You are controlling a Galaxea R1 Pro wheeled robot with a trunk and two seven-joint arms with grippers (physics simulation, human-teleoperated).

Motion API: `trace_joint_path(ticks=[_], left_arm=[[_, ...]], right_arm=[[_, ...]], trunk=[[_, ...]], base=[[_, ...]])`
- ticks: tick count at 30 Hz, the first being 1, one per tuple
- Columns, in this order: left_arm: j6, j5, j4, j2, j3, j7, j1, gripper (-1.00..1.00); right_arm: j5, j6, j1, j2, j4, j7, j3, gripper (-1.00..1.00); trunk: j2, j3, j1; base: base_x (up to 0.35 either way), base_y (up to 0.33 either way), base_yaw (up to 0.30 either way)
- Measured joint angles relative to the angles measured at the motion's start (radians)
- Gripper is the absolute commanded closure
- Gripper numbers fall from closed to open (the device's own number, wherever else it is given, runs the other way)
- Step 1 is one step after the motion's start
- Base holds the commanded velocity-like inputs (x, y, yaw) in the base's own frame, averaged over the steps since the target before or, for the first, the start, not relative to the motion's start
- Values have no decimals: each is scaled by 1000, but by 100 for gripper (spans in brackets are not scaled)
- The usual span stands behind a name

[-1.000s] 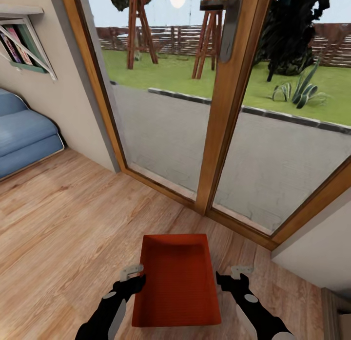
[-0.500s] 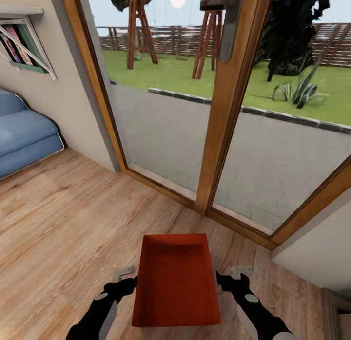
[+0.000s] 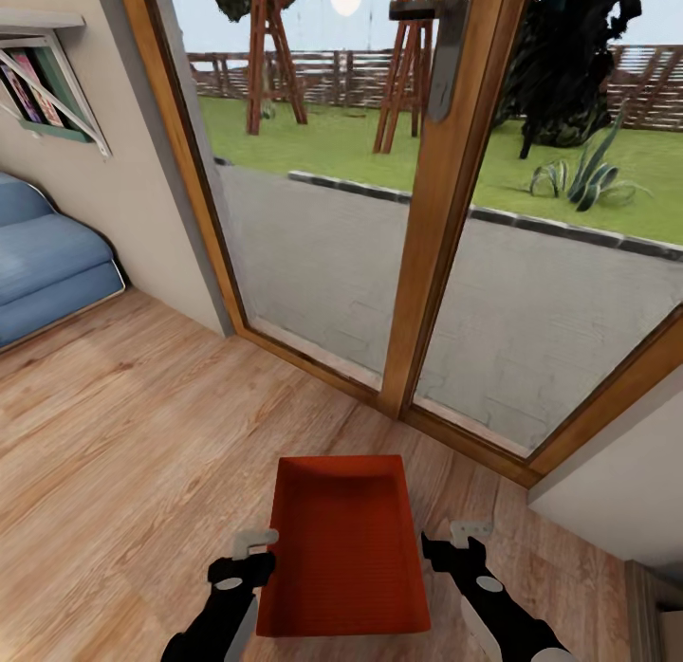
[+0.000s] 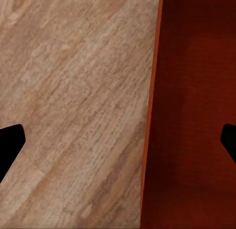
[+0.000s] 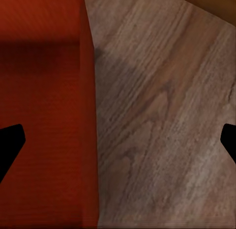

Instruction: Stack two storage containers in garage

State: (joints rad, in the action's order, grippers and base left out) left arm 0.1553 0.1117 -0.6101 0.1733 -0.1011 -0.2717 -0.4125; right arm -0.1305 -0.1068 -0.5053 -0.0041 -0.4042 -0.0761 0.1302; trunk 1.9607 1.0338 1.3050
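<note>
A light wood-plank floor [image 3: 142,425] is seen across the lower part of the frame. One rust-red storage container [image 3: 343,548] is set flat on it, at the bottom centre. At the left edge, a blue cushion seat [image 3: 47,264] is set on the same floor.

No legible text, label, brand, number or sign is to be found; the spines on the wall shelf [image 3: 33,93] are too blurred to be read.
</note>
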Motion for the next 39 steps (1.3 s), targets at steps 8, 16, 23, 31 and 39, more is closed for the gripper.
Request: trace_joint_path(ticks=[8, 16, 23, 31, 39], left_arm=[[4, 1, -5, 0, 3, -11, 0, -100], [61, 1, -12, 1, 120, -48, 0, -100], [88, -6, -14, 1, 143, -47, 0, -100], [89, -8, -13, 1, 139, -45, 0, -100], [86, -9, -13, 1, 139, -45, 0, -100]], right_arm=[[1, -1, 0, 0, 9, 5, 1, -100], [-3, -3, 0, -4, 9, 8, -4, -100], [4, -1, 0, -4, 9, 36, 1, -100], [8, -1, 0, -4, 7, 41, 0, -100], [6, -2, 0, -3, 5, 44, -1, -100]], trunk=[[0, 0, 0], [0, 0, 0], [0, 0, 0], [0, 0, 0], [0, 0, 0]], base=[[0, 0, 0], [0, 0, 0], [0, 0, 0], [0, 0, 0], [0, 0, 0]])
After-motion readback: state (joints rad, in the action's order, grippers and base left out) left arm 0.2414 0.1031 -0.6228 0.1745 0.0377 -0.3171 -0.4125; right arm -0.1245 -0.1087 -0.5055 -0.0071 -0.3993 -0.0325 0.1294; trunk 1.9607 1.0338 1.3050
